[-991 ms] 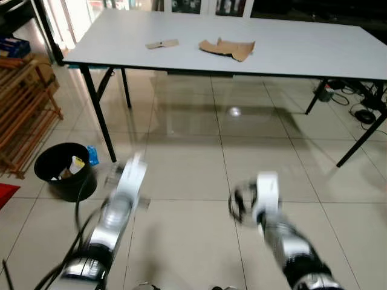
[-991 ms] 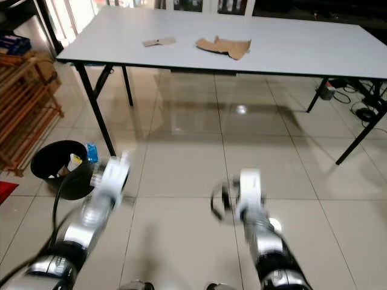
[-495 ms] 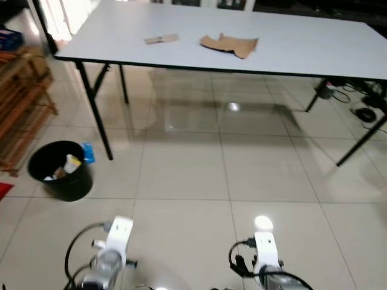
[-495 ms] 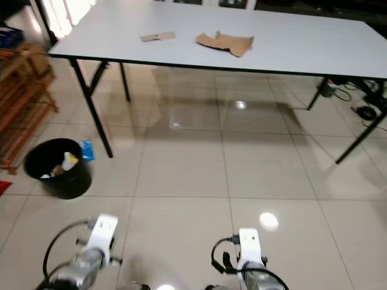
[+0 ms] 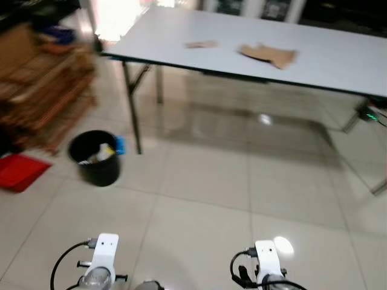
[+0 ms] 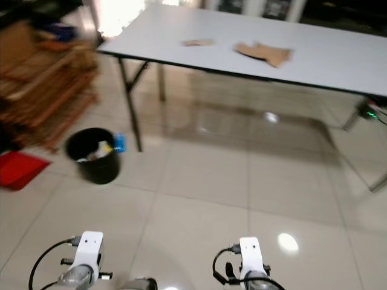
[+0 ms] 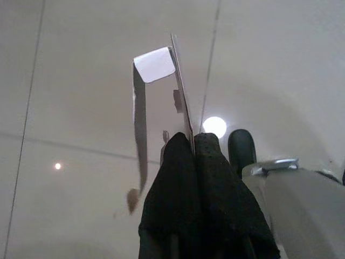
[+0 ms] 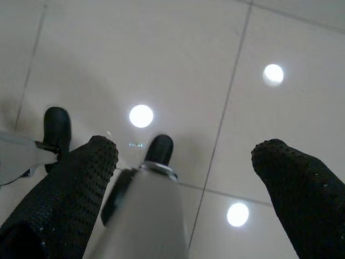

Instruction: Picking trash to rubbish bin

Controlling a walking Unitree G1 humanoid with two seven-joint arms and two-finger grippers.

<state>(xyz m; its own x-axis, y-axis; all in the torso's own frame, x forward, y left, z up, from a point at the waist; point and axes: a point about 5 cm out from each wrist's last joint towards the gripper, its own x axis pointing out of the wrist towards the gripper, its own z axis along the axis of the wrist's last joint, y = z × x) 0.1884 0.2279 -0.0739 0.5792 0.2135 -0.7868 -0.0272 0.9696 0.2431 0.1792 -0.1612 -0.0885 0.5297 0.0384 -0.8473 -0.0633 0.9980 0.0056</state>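
A white bench (image 5: 338, 57) carries cardboard (image 5: 268, 54) and a smaller scrap (image 5: 201, 44). A wooden rack (image 5: 45, 96) stands left, the black bin (image 5: 97, 158) beside the bench's leg. The left claw (image 7: 193, 141) pinches a paper strip (image 7: 156, 67) above the floor; the right claw (image 8: 186, 156) gapes empty.

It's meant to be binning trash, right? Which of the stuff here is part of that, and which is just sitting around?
Part of the job:
- thin paper scrap pinched in the left pincer
- black rubbish bin, already holding trash
- torn cardboard piece and small cardboard strip on the table
- right pincer, open

Just lying about:
- wooden rack
- red tray
- blue packet beside the bin
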